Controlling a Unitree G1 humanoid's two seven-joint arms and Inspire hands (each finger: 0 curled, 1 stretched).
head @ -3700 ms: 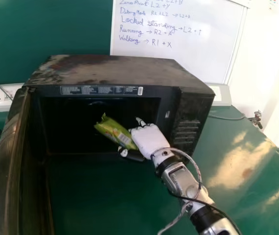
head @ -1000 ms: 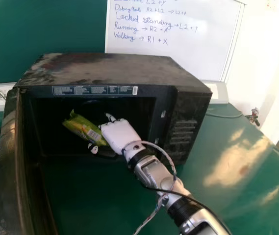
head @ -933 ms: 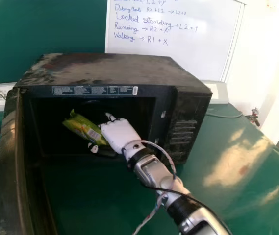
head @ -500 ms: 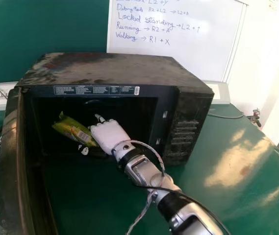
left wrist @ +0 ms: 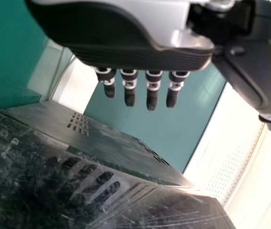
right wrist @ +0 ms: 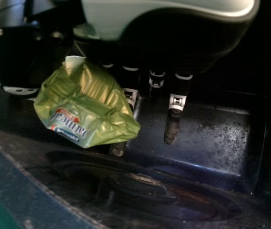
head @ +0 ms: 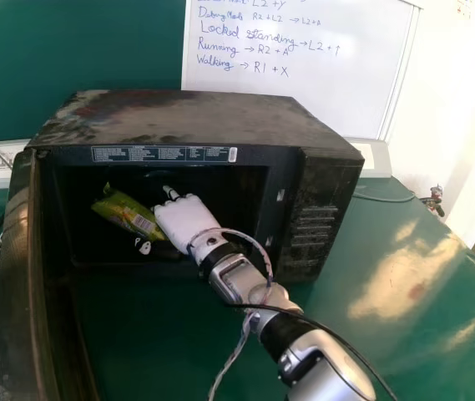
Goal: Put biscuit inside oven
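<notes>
One biscuit (head: pixel 124 210), pinched by the right hand (head: pixel 187 221), is inside the oven (head: pixel 179 117): lower it until it rests, then let go.

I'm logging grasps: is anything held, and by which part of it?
The right hand holds the green packet by its end nearer the palm, between thumb and fingers.

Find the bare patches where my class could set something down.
Bare: the oven's top; the green table right of the oven, nearer than the thin cable; and the table between the open door and the right arm. Crowded: the oven's mouth, where the right hand grips the packet.
</notes>
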